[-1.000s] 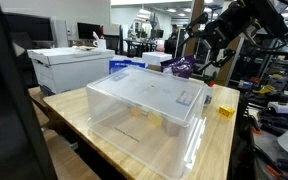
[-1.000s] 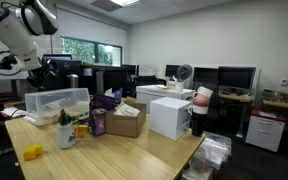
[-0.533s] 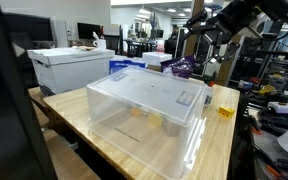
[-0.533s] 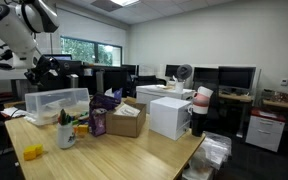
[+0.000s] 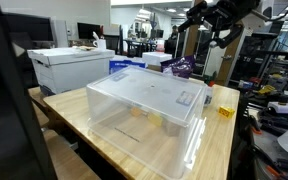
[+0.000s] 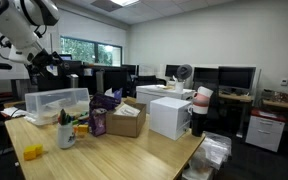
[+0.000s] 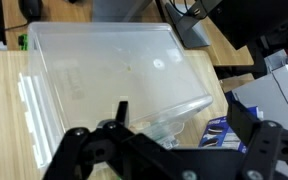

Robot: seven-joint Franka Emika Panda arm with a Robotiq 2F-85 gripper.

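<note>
My gripper hangs high in the air above the far end of the wooden table, open and holding nothing. It also shows in an exterior view above the clear bin. A large clear plastic lidded bin sits on the table below; it shows in the other exterior view too. In the wrist view the open fingers frame the bin's near corner, with a blue cookie package beside it. The gripper touches nothing.
A purple bag and a small yellow object lie past the bin. A white box, a cardboard box, a mug and the yellow object share the table. Desks and monitors stand behind.
The arm has lifted the open gripper higher above the table and away from the bin. Nothing on the table has moved.
</note>
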